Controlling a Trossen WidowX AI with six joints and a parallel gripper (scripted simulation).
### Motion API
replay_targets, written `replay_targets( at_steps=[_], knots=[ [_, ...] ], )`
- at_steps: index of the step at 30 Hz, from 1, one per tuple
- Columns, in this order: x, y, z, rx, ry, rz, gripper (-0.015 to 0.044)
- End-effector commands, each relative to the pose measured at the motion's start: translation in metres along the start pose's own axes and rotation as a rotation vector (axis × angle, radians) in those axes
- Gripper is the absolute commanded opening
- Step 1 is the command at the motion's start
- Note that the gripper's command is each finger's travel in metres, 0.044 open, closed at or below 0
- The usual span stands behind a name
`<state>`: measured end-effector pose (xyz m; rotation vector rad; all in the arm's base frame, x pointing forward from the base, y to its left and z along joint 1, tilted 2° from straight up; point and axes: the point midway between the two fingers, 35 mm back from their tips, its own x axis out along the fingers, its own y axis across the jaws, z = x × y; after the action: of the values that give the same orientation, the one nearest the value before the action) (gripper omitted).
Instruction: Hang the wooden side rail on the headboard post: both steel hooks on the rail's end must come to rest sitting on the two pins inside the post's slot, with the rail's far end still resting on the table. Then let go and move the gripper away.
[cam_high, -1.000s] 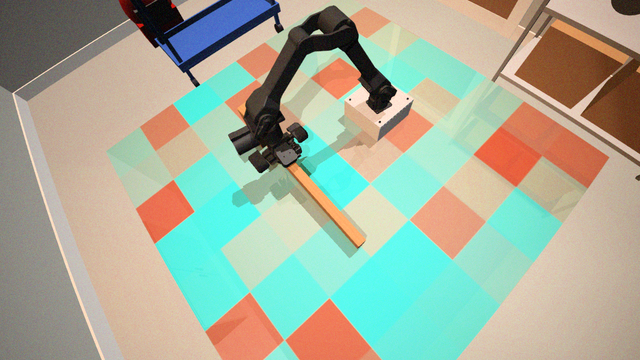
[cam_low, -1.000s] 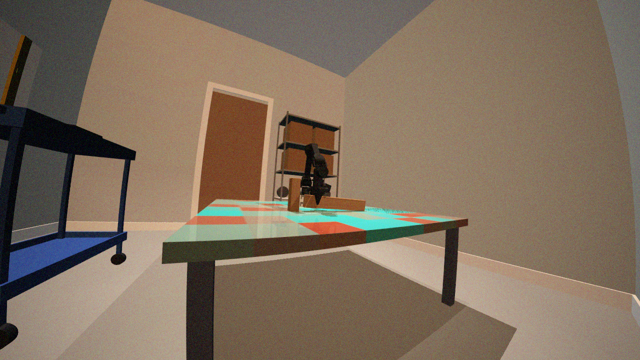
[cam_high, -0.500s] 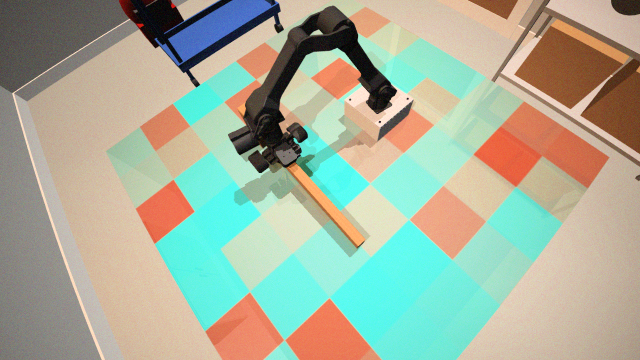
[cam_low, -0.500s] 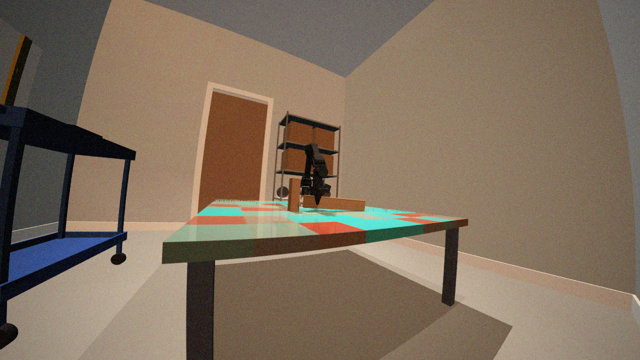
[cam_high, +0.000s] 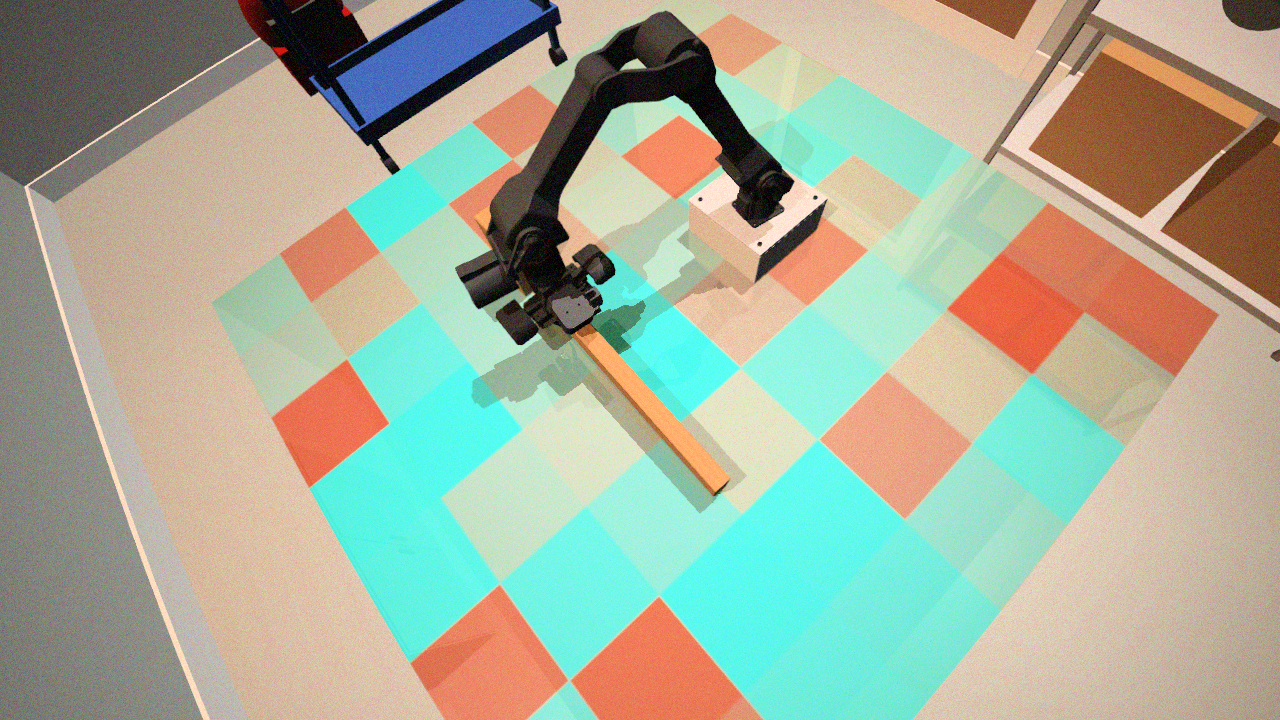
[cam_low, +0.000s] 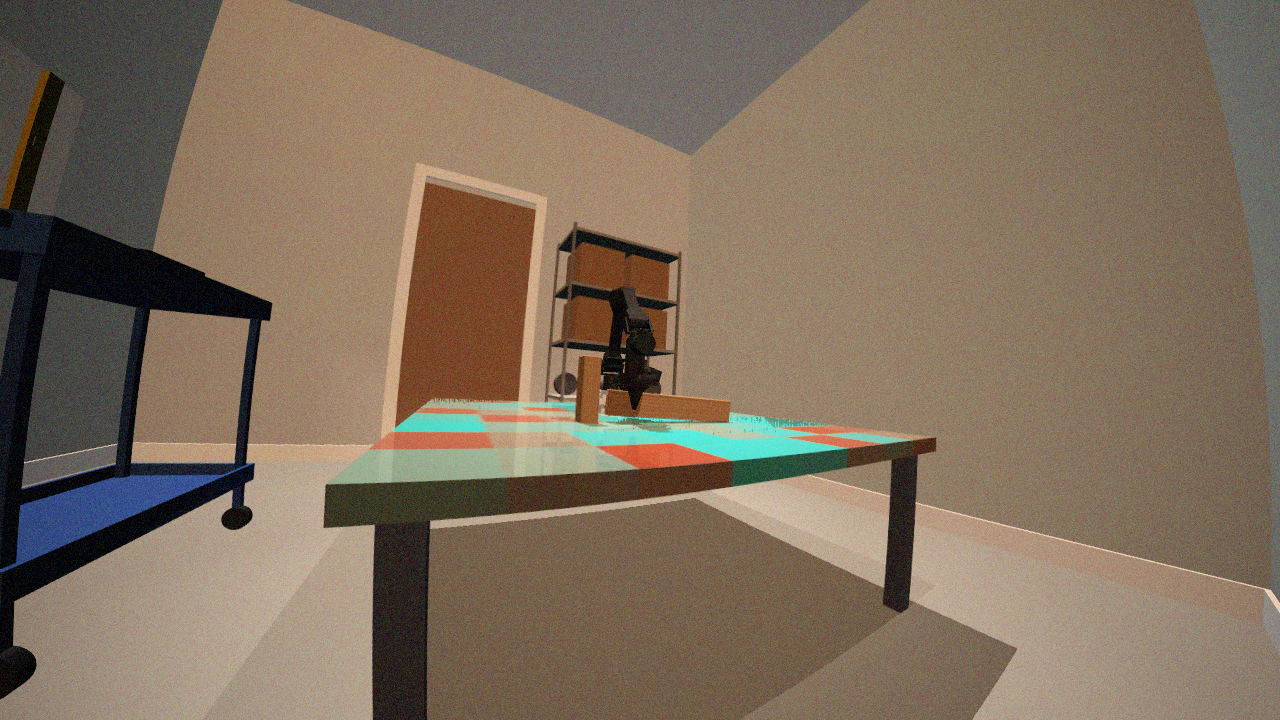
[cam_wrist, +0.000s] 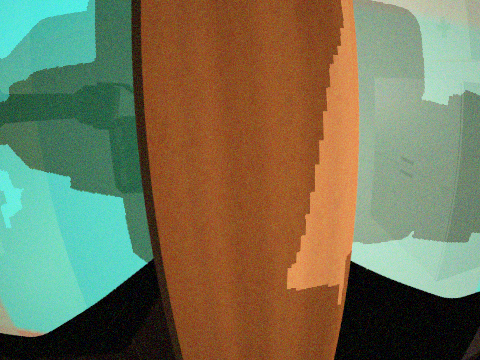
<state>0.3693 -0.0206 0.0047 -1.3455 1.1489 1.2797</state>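
The wooden side rail (cam_high: 657, 411) (cam_low: 675, 407) (cam_wrist: 247, 174) runs from my gripper toward the table's front, and its far end rests on the checkered table (cam_high: 805, 555) (cam_low: 537, 488). My gripper (cam_high: 571, 324) (cam_low: 633, 400) is shut on the rail near its post-side end. The rail fills the middle of the wrist view. The wooden headboard post (cam_high: 484, 223) (cam_low: 587, 389) stands upright just beyond the gripper and is mostly hidden behind the arm in the top view. The rail's hooks and the post's slot and pins are hidden.
The arm's white base block (cam_high: 760, 234) stands on the table behind and to the right of the rail. A blue cart (cam_high: 429, 62) (cam_low: 107, 268) stands off the table beyond the post. A shelf rack (cam_low: 617, 268) and a door (cam_low: 465, 304) are at the back wall.
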Motion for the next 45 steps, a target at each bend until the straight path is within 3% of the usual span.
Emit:
replay_targets(
  at_steps=[1,45],
  knots=[
    [-0.0048,-0.0032,-0.0017,0.0,0.004,-0.014,0.0],
    [-0.0046,-0.0037,-0.0064,0.0,0.004,-0.014,0.0]
  ],
)
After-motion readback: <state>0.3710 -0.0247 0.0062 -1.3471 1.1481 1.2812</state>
